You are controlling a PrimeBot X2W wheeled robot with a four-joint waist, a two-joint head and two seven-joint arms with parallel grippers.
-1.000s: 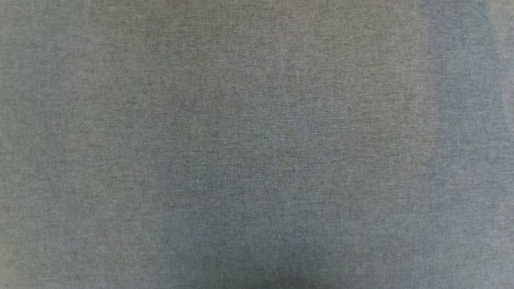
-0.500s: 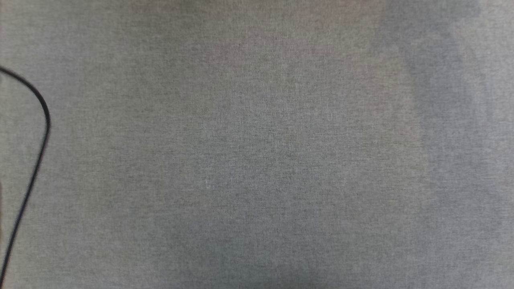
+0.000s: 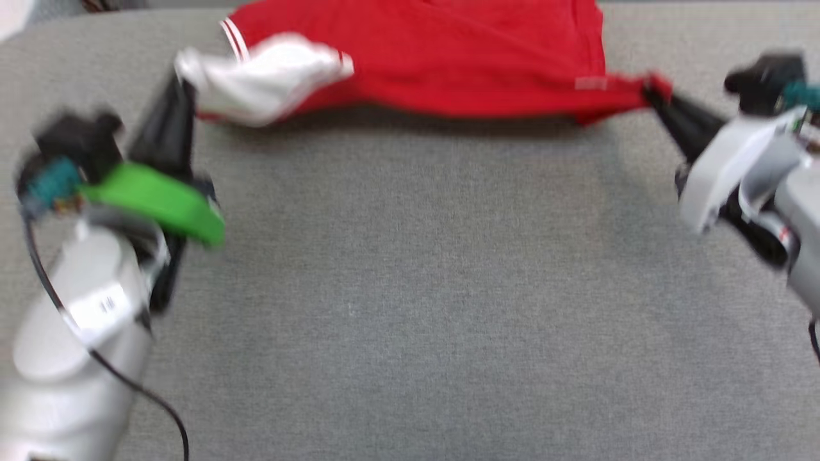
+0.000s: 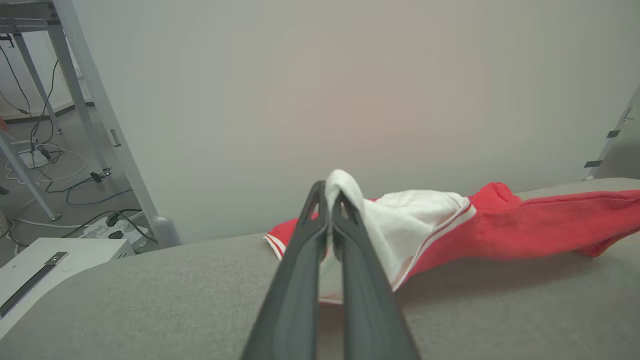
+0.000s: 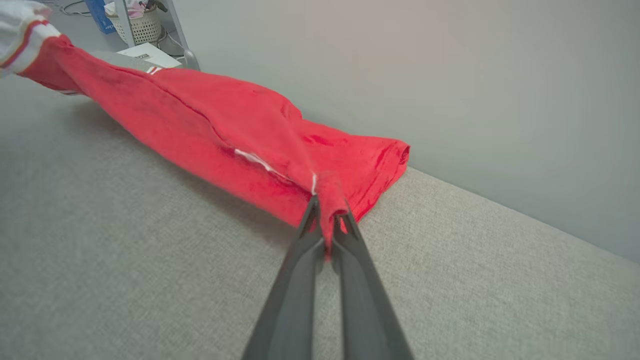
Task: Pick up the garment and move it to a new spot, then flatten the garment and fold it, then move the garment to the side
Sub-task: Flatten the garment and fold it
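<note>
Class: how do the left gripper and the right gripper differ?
Left gripper pinches the shirt's white sleeve; right gripper pinches a red edge. Left gripper's wrist carries a green cover; right gripper's is white. Both are shut, stretching the shirt between them.

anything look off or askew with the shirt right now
Nothing damaged. The red jersey T-shirt with white sleeves is not flat: it is stretched, bunched, between the left tool and right tool, both shut on it, with its far side near the back edge of the grey fabric surface.
</note>
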